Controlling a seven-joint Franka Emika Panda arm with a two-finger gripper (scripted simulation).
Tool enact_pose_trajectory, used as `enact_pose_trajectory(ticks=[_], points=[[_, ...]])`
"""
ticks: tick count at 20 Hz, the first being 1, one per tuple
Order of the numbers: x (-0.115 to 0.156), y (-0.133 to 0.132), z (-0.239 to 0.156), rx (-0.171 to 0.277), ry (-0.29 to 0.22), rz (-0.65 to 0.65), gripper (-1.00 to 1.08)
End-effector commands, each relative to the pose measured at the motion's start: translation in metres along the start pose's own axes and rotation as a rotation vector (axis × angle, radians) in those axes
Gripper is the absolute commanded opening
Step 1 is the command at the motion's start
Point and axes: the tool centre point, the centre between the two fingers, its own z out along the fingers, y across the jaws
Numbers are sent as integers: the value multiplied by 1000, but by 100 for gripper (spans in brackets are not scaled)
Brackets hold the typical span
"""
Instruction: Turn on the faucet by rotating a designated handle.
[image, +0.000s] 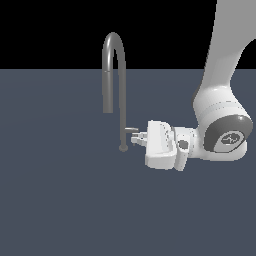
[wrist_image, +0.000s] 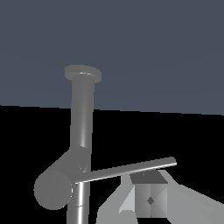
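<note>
Faucet (image: 121, 90): one – tall grey gooseneck, upright on the dark table (image: 55, 200); thin stem down to a small round base, arched spout curving over toward the exterior view's left.
Handle (image: 131, 130): one – a short stub off the lower stem, low above the base, pointing toward the exterior view's right; in the wrist view it continues as a slender rod.
Arm: one white arm, coming in from the exterior view's right, wrist laid about level and facing the stem.
Claw (image: 138, 139): one; fingertips sit just under and beside the handle stub, close to the stem.
Claw opening: closed – both fingers show in the wrist view, tips together, just beside the rod; contact not certain, nothing visibly clamped.
</note>
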Motion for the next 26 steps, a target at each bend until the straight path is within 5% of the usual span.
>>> enact_pose_trajectory(ticks=[1, 10, 11, 12, 26], points=[[9, 0, 0, 1, 3, 8, -100], [48, -4, -1, 3, 9, 38, -100], [48, -4, -1, 3, 9, 38, -100], [20, -16, 0, -4, -7, -10, -100], [65, -32, -1, 2, 8, 38, -100]])
